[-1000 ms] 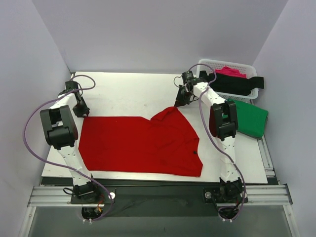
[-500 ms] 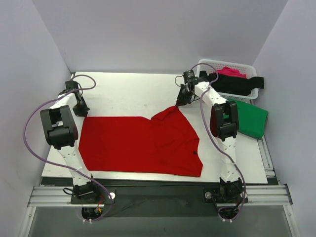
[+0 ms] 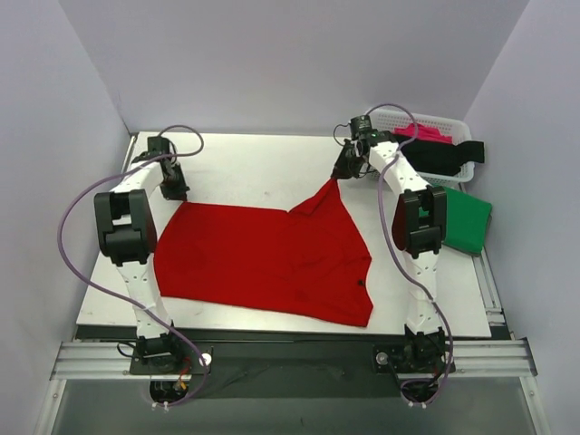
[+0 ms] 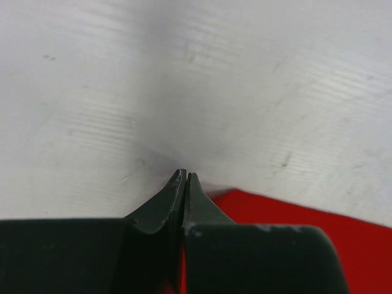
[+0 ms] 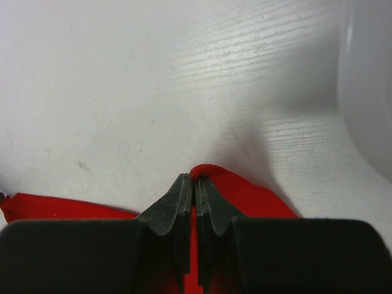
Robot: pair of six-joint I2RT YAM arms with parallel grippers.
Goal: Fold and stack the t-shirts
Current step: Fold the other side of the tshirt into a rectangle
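White tabletop [image 3: 254,168], faint scuffs and scratches. Red t-shirt [image 3: 263,258] spread across centre, reaching from 9 o'clock side toward 5 o'clock; near hem close to 6 o'clock edge, one far corner peaked up off surface toward 1 o'clock. White lattice basket [image 3: 458,121] at 2 o'clock corner. Green t-shirt [image 3: 467,217] at 3 o'clock edge, near basket

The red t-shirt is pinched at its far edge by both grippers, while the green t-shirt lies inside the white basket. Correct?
One slip: the green t-shirt lies outside the basket, on the table just in front of it, as the top external view shows. The red t-shirt is indeed pinched at its far edge by the left gripper and right gripper.
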